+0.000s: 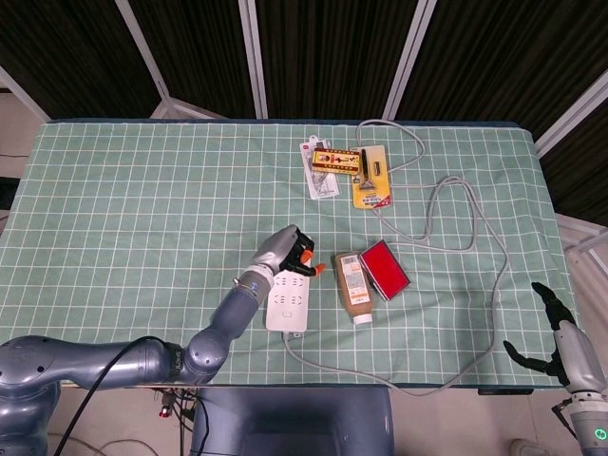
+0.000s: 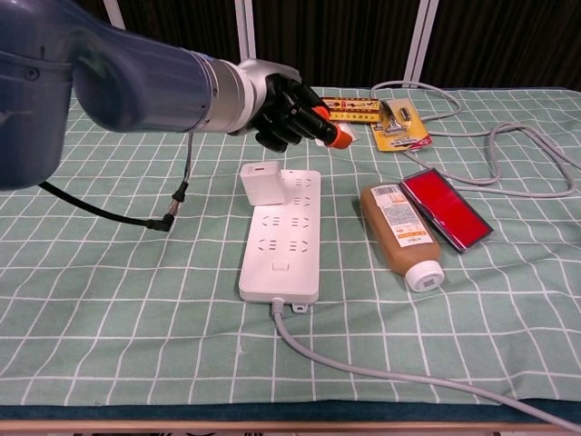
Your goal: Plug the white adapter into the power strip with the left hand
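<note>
1. The green checked tablecloth bore, to the right of the white rectangular power strip, a brown plastic bottle with a white cap lying on its side and, just beside it, a flat red rectangular case with a black rim.
2. At the far side lay a yellow-and-red printed box, a yellow card carrying a razor and a white packet, all well apart from the strip.
3. A grey cable ran from the strip's near end toward the right and looped along the table's far right.
4. Only the white adapter lay between the strip and the left hand.
5. The small white cube-shaped adapter stood upright at the far left corner of the strip, seated on its top face.
6. The left hand hung above and slightly far-right of the adapter, apart from it; its dark fingers with orange tips were curled loosely together, holding nothing.
7. The left arm, blue-grey, reached in from the left, the hand pointing right, above the strip's far end.
8. In the head view the same left hand overlay the strip's far end.
9. The right hand rested off the table's near right corner, fingers spread and empty.
</note>
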Tool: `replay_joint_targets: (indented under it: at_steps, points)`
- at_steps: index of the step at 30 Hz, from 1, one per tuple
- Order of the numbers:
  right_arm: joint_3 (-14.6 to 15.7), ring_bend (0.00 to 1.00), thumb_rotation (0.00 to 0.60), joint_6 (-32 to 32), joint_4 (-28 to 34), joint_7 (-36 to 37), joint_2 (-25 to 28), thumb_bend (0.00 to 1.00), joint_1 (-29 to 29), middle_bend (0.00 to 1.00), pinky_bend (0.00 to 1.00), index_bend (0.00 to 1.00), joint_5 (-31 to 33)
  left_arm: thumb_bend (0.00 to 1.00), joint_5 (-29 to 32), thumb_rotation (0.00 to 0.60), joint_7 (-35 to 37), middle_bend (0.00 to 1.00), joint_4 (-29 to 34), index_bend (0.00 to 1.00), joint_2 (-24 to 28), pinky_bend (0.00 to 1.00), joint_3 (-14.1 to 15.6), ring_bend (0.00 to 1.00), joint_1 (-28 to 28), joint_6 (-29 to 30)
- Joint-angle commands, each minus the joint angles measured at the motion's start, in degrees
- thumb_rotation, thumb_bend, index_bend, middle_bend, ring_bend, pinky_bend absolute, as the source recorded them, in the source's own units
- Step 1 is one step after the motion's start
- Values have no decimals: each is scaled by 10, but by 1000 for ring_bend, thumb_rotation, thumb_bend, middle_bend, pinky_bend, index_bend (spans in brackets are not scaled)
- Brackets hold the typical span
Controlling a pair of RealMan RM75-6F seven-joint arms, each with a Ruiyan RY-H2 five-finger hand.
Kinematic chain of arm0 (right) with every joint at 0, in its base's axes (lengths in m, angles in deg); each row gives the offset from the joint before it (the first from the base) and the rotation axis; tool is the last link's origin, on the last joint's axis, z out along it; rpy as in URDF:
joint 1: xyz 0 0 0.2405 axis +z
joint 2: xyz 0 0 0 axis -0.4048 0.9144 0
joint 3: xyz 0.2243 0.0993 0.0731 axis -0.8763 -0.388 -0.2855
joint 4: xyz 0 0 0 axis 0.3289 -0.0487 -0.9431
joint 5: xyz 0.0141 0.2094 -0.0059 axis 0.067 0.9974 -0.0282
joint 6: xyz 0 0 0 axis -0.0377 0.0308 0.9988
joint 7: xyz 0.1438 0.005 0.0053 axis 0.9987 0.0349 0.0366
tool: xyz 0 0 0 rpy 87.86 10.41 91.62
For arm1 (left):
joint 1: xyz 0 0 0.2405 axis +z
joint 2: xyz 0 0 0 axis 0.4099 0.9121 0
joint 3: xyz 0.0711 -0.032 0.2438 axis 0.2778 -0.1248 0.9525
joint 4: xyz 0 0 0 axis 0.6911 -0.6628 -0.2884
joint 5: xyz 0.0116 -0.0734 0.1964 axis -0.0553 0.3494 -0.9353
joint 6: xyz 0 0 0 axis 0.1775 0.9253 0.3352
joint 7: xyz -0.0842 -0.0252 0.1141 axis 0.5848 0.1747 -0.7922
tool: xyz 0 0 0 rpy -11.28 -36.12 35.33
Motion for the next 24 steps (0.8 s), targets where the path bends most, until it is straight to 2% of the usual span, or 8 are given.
replay_joint_targets:
  at_steps: [1, 24]
  points:
    - [0, 0, 600, 0, 0, 0, 0, 338, 0, 0, 0, 0, 0, 264, 7, 600, 29, 1000, -22, 903, 2, 1000, 6, 1000, 11, -31]
    - [-1, 0, 600, -1, 0, -1, -1, 338, 1, 0, 0, 0, 3, 264, -33, 600, 90, 1000, -81, 903, -7, 1000, 58, 1000, -14, -64]
